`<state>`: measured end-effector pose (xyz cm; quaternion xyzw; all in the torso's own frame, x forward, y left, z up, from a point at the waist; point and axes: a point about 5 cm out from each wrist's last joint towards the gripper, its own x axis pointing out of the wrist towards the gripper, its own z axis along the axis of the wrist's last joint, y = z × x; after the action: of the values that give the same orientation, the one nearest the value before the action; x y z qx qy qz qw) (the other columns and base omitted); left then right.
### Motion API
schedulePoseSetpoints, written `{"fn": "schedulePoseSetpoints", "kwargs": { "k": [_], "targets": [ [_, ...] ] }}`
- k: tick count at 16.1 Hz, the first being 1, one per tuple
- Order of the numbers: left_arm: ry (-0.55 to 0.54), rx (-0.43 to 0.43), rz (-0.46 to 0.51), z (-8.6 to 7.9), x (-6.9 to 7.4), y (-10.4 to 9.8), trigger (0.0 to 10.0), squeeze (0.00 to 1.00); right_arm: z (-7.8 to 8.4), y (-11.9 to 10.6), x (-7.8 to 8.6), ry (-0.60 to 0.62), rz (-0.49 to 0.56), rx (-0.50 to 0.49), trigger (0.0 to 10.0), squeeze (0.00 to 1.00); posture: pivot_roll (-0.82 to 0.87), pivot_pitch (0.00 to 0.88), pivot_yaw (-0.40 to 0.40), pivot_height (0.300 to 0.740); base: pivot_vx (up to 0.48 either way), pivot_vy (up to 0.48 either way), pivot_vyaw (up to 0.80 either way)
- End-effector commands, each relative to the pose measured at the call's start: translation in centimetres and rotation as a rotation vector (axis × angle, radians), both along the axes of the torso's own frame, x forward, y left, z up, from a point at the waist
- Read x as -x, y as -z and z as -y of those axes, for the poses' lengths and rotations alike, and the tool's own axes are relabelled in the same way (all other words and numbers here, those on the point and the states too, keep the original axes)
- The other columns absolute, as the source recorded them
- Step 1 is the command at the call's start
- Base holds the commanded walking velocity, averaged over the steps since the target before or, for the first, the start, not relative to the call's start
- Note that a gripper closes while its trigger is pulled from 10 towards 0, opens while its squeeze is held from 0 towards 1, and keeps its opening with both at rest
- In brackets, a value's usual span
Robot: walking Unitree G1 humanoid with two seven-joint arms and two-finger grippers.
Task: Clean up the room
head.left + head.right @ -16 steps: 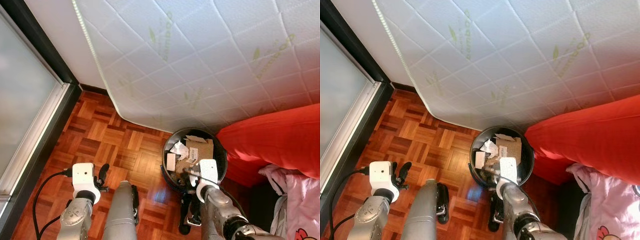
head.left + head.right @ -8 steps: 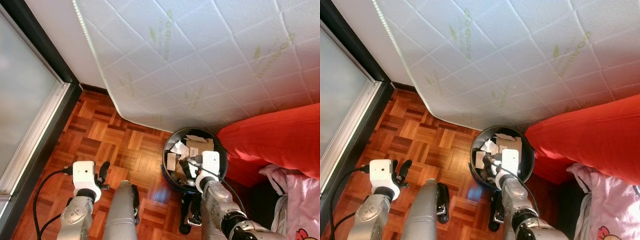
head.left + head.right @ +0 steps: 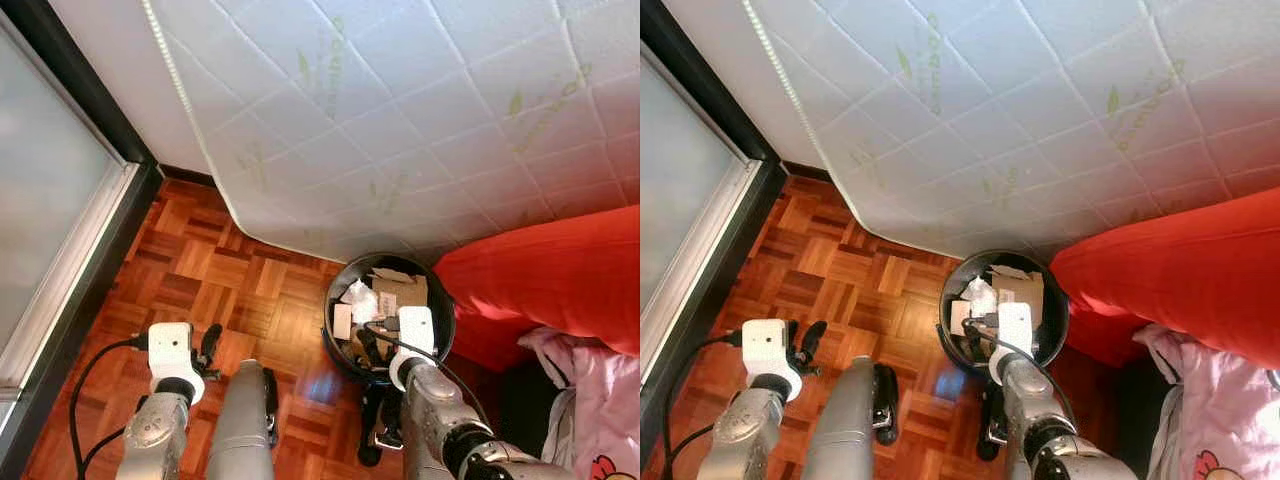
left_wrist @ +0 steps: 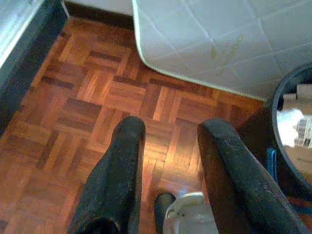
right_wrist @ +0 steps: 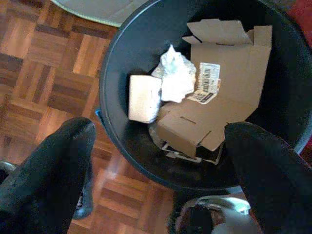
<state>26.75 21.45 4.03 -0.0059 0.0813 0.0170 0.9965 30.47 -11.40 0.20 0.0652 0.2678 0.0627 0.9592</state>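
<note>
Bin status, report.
Right tool open, empty, above black bin. Cardboard, crumpled paper inside. Left tool open over parquet floor.

You see a parquet floor (image 3: 230, 290), a quilted white mattress (image 3: 400, 110), a red cover (image 3: 550, 280) and a frosted glass door (image 3: 40, 220)

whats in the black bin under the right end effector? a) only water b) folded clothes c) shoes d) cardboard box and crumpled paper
d, the right wrist view shows a flattened cardboard box and crumpled white paper lying inside the black bin, with the right end effector open above it.
</note>
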Motion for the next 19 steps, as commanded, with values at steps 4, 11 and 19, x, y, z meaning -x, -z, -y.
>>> {"fn": "schedulePoseSetpoints", "kwargs": {
  "k": [4, 11, 19],
  "targets": [
    [-0.044, -0.014, -0.088, -1.8, 0.9, 1.6, 10.0, 0.00, 2.8, 2.4, 2.4, 0.122, -0.081, -0.055, 10.0, 0.00, 0.22, 0.364, -0.006, 0.676, 0.000, 0.000, 0.00],
    [-0.101, -0.009, -0.263, -3.1, 1.5, 4.7, 10.0, 0.00, 2.5, 3.8, 4.1, 0.142, -0.130, -0.066, 10.0, 0.00, 0.17, 0.194, -0.002, 0.740, 0.000, 0.000, 0.00],
    [-0.189, 0.052, -0.559, -2.4, 5.6, 9.5, 10.0, 0.00, 5.1, 7.0, 8.8, 0.172, -0.317, 0.017, 10.0, 0.00, 0.09, 0.010, -0.017, 0.740, 0.000, 0.000, 0.00]
  ]
}}
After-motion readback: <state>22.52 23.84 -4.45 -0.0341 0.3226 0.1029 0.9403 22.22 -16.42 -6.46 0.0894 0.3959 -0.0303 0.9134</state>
